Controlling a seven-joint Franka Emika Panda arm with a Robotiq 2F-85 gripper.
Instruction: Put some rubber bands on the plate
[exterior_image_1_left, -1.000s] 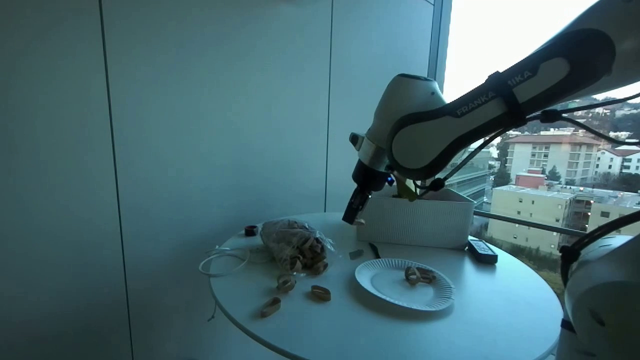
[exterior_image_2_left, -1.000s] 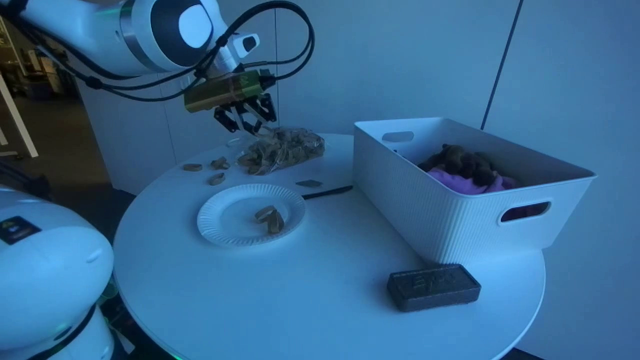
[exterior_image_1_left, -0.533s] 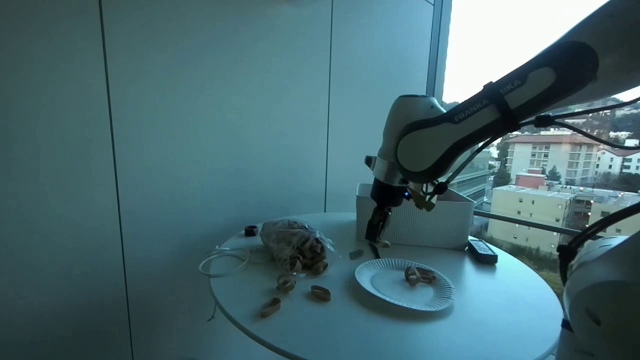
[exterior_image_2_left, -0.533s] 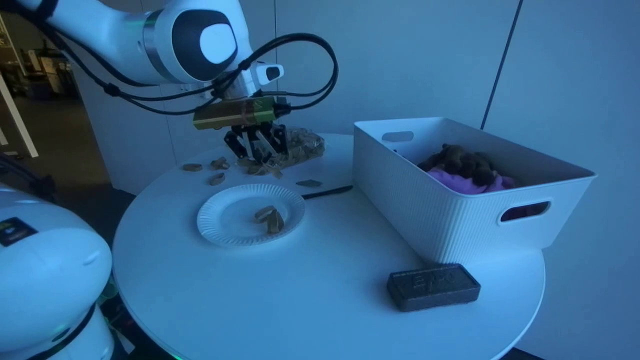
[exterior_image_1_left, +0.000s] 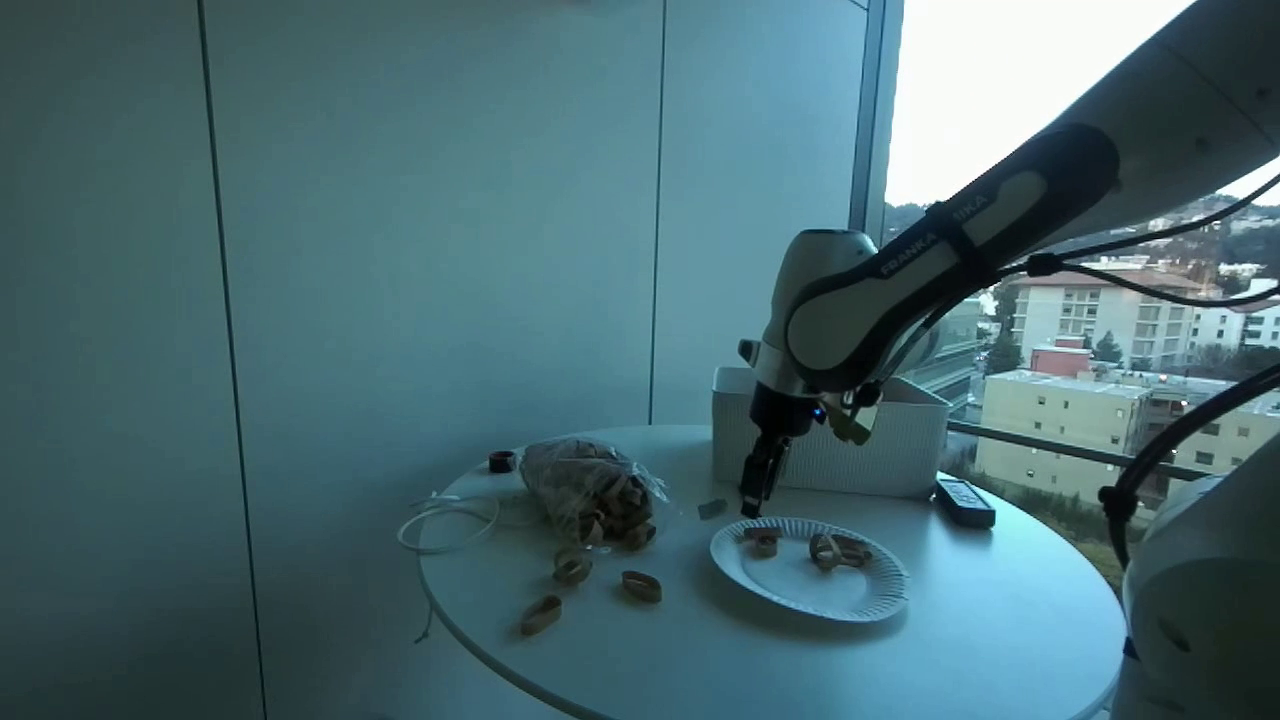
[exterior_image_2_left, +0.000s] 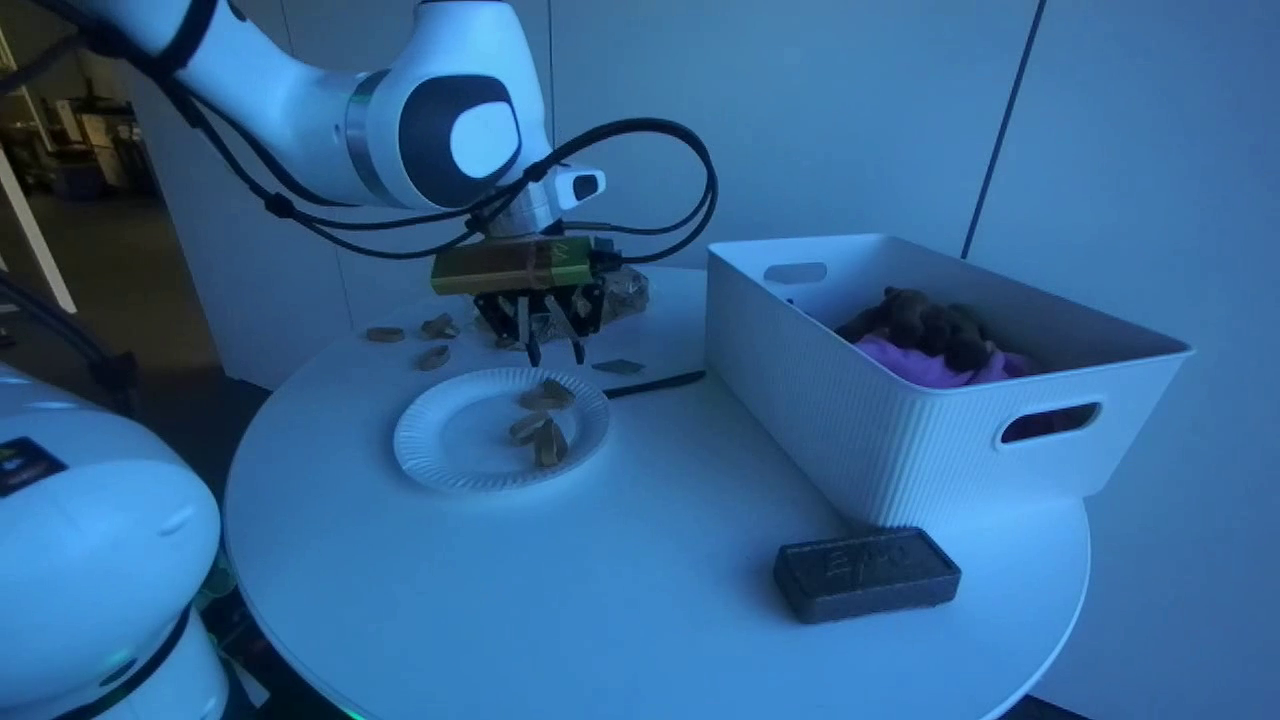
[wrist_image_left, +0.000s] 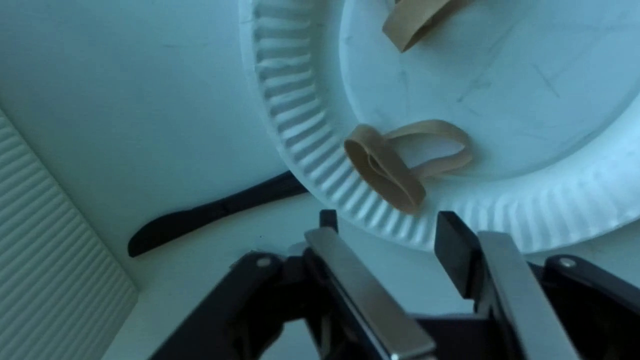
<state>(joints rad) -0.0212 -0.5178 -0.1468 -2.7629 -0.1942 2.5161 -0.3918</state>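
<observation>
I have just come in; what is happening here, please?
A robot arm has the job of putting rubber bands on a paper plate. Some already lie there. The gripper is open and holds nothing, close to the plate's edge. Three more bands lie loose on the table, near a bag of others.

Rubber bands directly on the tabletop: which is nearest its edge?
The loose band farthest from the bag in both exterior views; the others lie nearer both bag and plate.

"FRANKA" marks the robot arm (exterior_image_1_left: 930, 262) in an exterior view. Lettering on a dark rectangular block (exterior_image_2_left: 868, 577) is blurred.
</observation>
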